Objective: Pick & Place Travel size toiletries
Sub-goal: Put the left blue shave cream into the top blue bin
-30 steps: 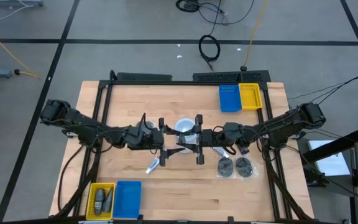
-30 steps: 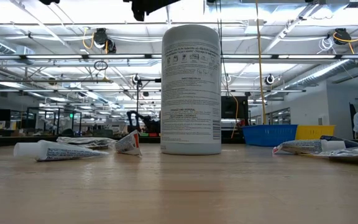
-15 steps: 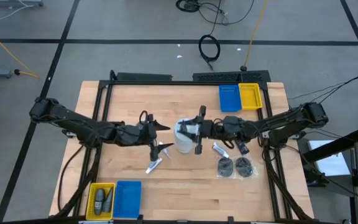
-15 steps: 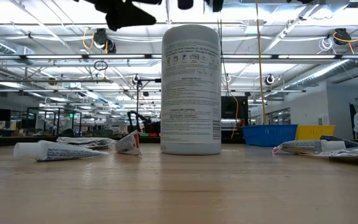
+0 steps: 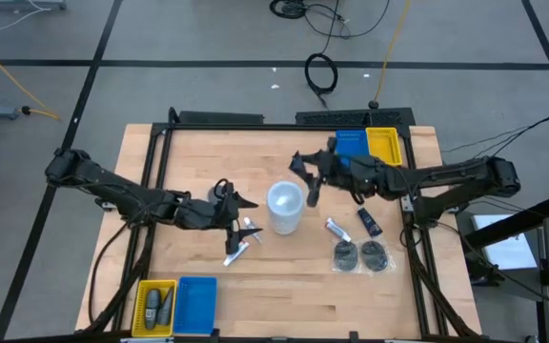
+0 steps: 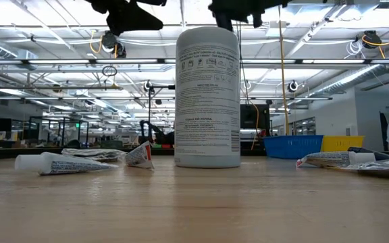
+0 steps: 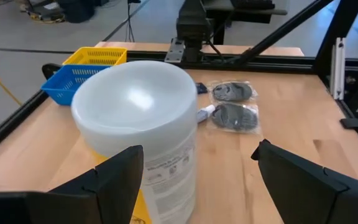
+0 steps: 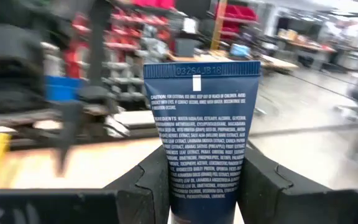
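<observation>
My right gripper [image 5: 305,179] hangs above the table's far right part, between the white cylinder [image 5: 284,208] and the far blue tray [image 5: 351,150]. It is shut on a dark blue tube with white print [image 8: 201,137]. My left gripper [image 5: 239,211] hovers open just left of the cylinder [image 7: 138,124], touching nothing. Two white tubes [image 5: 239,250] [image 5: 252,229] lie flat near it. To the cylinder's right lie a small white tube [image 5: 335,229], another dark blue tube and two dark discs [image 5: 346,254] [image 5: 376,255]. My right gripper pinches the dark blue tube between its two fingers [image 8: 151,186] by the lower body [image 8: 201,186]. The crimped flat end [image 8: 201,70] sticks out past the fingertips. The tube's other end is hidden between the fingers. The tube is lifted clear of the table.
A blue and a yellow tray [image 5: 382,148] sit side by side at the far right edge. A yellow tray [image 5: 153,307] holding grey items and a blue tray [image 5: 195,305] sit at the near left corner. Bare wood lies along the near edge and far left.
The two grippers stood close together just in front of the cylinder and have drawn apart. The right gripper has moved round the cylinder toward the far edge and the far blue tray. The left gripper has pulled back toward the table's left and then kept still.
</observation>
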Controlling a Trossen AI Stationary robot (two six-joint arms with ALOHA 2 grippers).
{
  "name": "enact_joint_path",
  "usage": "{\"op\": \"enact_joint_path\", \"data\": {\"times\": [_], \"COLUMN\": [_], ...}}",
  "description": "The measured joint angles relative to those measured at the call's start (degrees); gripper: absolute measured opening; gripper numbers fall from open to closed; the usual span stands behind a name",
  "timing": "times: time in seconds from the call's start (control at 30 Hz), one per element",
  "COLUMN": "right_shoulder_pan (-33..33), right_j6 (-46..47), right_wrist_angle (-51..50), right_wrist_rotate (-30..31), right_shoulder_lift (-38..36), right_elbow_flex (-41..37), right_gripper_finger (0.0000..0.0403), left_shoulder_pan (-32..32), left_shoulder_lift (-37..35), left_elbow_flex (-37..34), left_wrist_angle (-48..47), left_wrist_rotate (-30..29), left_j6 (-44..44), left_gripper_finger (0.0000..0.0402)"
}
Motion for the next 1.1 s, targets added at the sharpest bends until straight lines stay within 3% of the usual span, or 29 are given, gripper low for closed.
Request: {"op": "enact_joint_path", "data": {"times": [0.43, 0.73, 1.1], "right_shoulder_pan": [-11.5, -19.8, -30.6], "right_j6": [5.3, 8.7, 16.8], "right_wrist_angle": [-8.9, -17.4, -29.7], "right_wrist_rotate": [1.4, 9.9, 10.1], "right_shoulder_lift": [-0.1, -0.1, -0.1], "right_elbow_flex": [0.0, 0.0, 0.0], "right_gripper_finger": [0.0132, 0.0132, 0.0132], "left_shoulder_pan": [-0.4, -1.3, -1.8], "left_shoulder_lift": [0.0, 0.1, 0.1], "left_elbow_flex": [0.0, 0.0, 0.0], "left_wrist_angle": [0.0, 0.0, 0.0], "left_wrist_rotate": [0.1, 0.0, 0.0], "left_j6": [-2.9, -3.0, -3.0], "left_gripper_finger": [0.031, 0.031, 0.031]}}
